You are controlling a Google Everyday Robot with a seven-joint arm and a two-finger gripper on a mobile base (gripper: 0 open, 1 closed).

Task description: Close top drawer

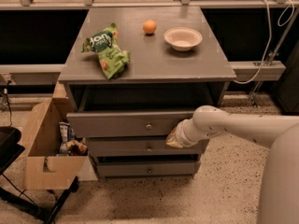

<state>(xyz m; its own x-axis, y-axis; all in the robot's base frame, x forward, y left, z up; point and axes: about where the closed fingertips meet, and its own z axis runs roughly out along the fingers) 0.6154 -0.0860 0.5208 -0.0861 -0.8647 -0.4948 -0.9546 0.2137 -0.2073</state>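
Note:
The top drawer (117,123) is a wide grey front with a small round metal knob (148,126). It stands pulled out from the grey cabinet, with a dark gap above it. My gripper (172,139) is at the end of the white arm, against the lower right part of that drawer front, to the right of the knob. Two shorter grey drawer fronts sit below it: the middle one (126,147) and the bottom one (140,169).
On the cabinet top (149,55) lie a green snack bag (106,49), an orange (149,27) and a beige bowl (183,38). An open cardboard box (46,148) with items stands on the floor at left. A cable (266,45) hangs at right.

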